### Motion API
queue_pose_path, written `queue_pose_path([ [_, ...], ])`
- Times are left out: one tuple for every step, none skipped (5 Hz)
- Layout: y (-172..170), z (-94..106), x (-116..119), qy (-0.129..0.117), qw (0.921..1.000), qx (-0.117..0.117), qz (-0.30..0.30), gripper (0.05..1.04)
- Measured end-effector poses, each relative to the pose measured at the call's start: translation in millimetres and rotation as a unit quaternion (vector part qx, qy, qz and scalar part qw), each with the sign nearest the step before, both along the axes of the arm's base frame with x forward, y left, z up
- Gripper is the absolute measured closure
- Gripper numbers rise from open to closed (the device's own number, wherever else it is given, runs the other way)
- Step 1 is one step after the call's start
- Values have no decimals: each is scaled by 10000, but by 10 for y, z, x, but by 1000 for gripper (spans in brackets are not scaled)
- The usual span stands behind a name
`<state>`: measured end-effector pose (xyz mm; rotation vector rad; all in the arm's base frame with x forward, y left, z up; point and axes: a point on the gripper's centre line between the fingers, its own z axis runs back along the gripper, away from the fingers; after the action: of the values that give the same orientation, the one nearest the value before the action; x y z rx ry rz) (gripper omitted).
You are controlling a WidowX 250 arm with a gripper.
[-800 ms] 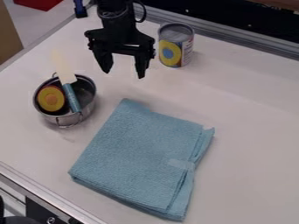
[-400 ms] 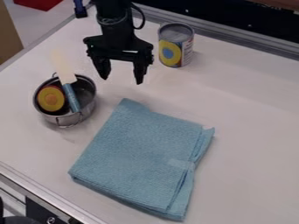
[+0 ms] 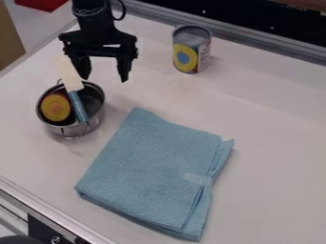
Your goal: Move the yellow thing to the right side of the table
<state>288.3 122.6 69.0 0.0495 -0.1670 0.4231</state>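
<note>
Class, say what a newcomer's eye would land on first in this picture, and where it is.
Probably the big folded blue cloth, lying across the lower middle of the white table. Next, perhaps, the black gripper, open above the small metal pot at the left, where a yellow round thing sits.

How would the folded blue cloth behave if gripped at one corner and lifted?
Likely floppy: the blue cloth has soft, uneven edges, so the folds would probably open and sag. It looks light for its spread, being just thin layers. Slipping seems unlikely given the textured weave, though a pinch might catch only the top layer.
</note>
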Motion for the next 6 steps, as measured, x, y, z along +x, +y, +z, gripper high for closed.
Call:
queue_pose_path([
  [230,152,-168,13,9998,123,152,83],
  [443,139,-374,105,9997,163,147,83],
  [595,99,-560,183,9997,146,-12,83],
  [586,43,-641,62,9998,-186,-83,83],
  [528,-2,-661,-6,9992,-404,-41,83],
  [509,4,-629,-58,9991,-417,109,83],
])
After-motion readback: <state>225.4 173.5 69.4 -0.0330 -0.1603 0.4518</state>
